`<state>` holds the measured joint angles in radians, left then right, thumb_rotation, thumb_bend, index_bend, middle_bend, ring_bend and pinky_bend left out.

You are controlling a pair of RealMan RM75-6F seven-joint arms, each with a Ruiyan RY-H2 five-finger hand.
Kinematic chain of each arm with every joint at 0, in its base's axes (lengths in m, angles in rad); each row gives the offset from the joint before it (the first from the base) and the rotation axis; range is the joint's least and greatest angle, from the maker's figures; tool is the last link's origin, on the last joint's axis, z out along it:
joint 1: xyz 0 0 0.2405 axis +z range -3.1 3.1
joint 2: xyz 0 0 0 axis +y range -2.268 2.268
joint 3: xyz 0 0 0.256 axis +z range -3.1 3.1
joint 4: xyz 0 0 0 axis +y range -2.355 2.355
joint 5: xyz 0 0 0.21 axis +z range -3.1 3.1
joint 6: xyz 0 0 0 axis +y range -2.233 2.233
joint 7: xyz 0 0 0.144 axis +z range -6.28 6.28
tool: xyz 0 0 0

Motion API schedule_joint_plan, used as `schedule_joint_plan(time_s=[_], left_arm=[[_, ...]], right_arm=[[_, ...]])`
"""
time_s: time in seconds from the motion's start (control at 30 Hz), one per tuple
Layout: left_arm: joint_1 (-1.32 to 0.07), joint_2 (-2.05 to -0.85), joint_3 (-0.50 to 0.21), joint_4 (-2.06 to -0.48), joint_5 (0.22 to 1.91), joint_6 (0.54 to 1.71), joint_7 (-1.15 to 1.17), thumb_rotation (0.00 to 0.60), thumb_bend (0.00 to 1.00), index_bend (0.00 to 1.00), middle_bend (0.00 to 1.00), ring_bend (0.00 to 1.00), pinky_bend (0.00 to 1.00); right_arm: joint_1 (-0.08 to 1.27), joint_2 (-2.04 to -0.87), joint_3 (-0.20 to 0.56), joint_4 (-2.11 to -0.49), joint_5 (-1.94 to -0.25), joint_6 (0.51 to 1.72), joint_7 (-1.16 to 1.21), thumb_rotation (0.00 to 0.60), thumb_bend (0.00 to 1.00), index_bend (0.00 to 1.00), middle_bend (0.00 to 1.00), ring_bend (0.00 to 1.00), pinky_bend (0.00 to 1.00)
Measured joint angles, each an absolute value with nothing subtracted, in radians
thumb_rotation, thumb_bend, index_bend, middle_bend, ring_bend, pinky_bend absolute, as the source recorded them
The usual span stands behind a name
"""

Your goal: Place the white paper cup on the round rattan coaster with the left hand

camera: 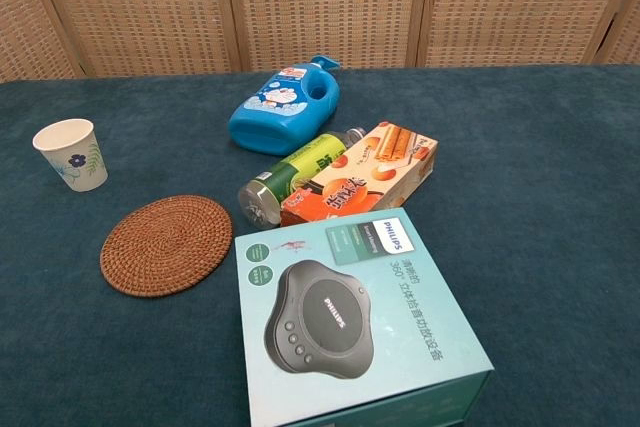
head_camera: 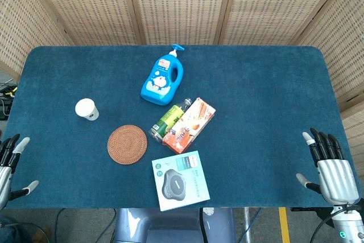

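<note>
The white paper cup [head_camera: 86,109] [camera: 72,154] stands upright on the blue cloth, left of centre, with a small flower print on its side. The round rattan coaster [head_camera: 127,144] [camera: 167,244] lies flat a short way to the cup's right and nearer the front edge, with nothing on it. My left hand [head_camera: 8,166] hangs at the table's front left corner, fingers spread, holding nothing, well away from the cup. At the front right edge my right hand [head_camera: 330,163] is likewise empty with fingers apart. Neither hand shows in the chest view.
A blue pump bottle [head_camera: 163,78] lies behind the centre. A green bottle [head_camera: 168,119] and an orange snack box [head_camera: 189,124] lie side by side right of the coaster. A teal speaker box [head_camera: 180,180] sits at the front edge. Woven screens stand behind the table.
</note>
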<state>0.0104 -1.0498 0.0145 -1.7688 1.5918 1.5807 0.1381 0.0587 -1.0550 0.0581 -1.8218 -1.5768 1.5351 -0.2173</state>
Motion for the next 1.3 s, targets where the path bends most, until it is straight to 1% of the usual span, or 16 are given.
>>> schedule_joint_plan(time_s=[0.37,0.47,0.57,0.7,0.77,0.93,1.13,1.3], left_arm=[[0.003,-1.054,0.01,-1.764,1.585,1.567,0.141,0.6,0.0,0.0,0.0,0.0,0.0],[-0.018,-1.058,-0.006,-1.754,1.567,1.54,0.141,0.6,0.0,0.0,0.0,0.0,0.0],[-0.06,-1.069,-0.039,-1.725,1.534,1.489,0.133,0.6,0.0,0.0,0.0,0.0,0.0],[-0.137,-1.092,-0.088,-1.666,1.483,1.389,0.118,0.6,0.0,0.0,0.0,0.0,0.0],[-0.191,-1.115,-0.116,-1.613,1.463,1.325,0.1,0.6,0.0,0.0,0.0,0.0,0.0],[-0.332,-1.199,-0.161,-1.418,1.431,1.151,0.05,0.6,0.0,0.0,0.0,0.0,0.0],[-0.488,-1.315,-0.195,-1.213,1.386,0.943,0.017,0.6,0.0,0.0,0.0,0.0,0.0],[-0.573,-1.392,-0.205,-1.09,1.346,0.819,0.016,0.6,0.0,0.0,0.0,0.0,0.0]], right_arm=[[0.057,-1.052,0.058,-1.826,-1.575,1.537,-0.21,0.6,0.0,0.03,0.0,0.0,0.0],[0.056,-1.049,0.059,-1.83,-1.575,1.539,-0.203,0.6,0.0,0.04,0.0,0.0,0.0],[0.056,-1.047,0.06,-1.83,-1.572,1.538,-0.2,0.6,0.0,0.04,0.0,0.0,0.0],[0.059,-1.048,0.063,-1.827,-1.555,1.528,-0.198,0.6,0.0,0.04,0.0,0.0,0.0],[0.064,-1.05,0.066,-1.824,-1.541,1.515,-0.199,0.6,0.0,0.04,0.0,0.0,0.0],[0.076,-1.06,0.075,-1.815,-1.504,1.485,-0.212,0.6,0.0,0.04,0.0,0.0,0.0],[0.089,-1.072,0.084,-1.807,-1.462,1.454,-0.223,0.6,0.0,0.04,0.0,0.0,0.0],[0.097,-1.078,0.091,-1.797,-1.425,1.433,-0.227,0.6,0.0,0.04,0.0,0.0,0.0]])
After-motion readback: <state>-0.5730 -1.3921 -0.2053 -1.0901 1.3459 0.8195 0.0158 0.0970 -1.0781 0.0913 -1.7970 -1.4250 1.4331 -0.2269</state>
